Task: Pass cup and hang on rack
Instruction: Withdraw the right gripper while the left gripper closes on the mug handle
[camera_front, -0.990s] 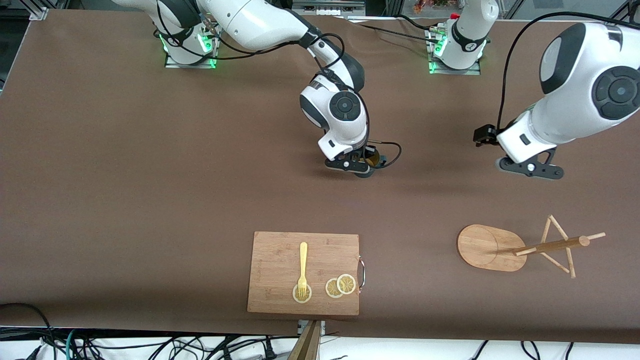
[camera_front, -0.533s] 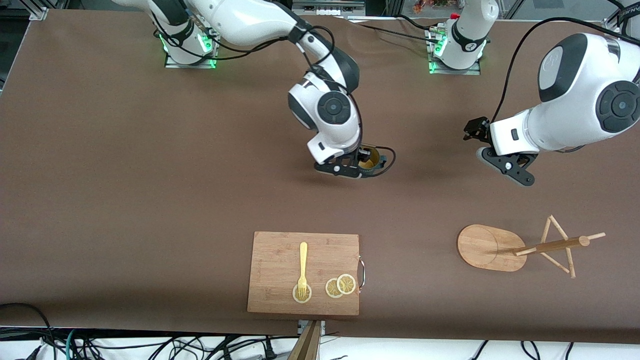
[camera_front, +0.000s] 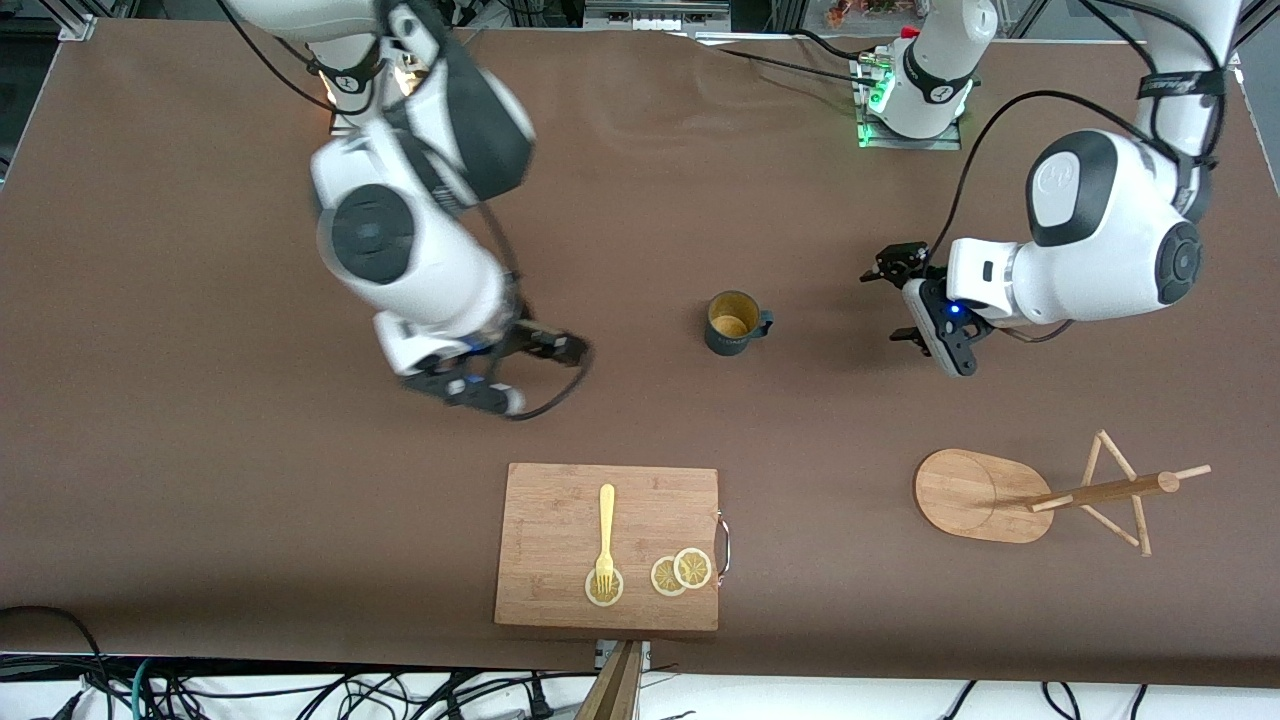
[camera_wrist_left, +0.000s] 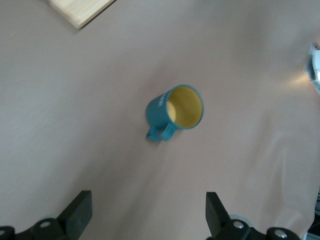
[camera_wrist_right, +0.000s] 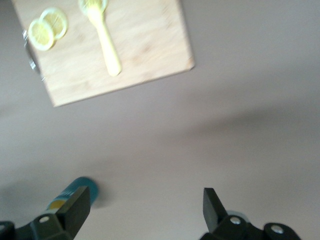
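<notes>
Front view: both pincers (camera_front: 478, 385) (camera_front: 925, 310) spread, flanking upright cup (camera_front: 731, 322).

one cup (camera_front: 733, 322), one rack (camera_front: 1040, 493), three lemon slices (camera_front: 681, 571)

You have a wooden cutting board (camera_front: 607, 546) on the brown table (camera_front: 200, 420), at the edge nearest the front camera. On it lie a yellow fork (camera_front: 605, 535), its tines on 1 lemon slice (camera_front: 604, 588), and 2 overlapping lemon slices (camera_front: 681, 571) beside the board's metal handle (camera_front: 724, 543).
</notes>
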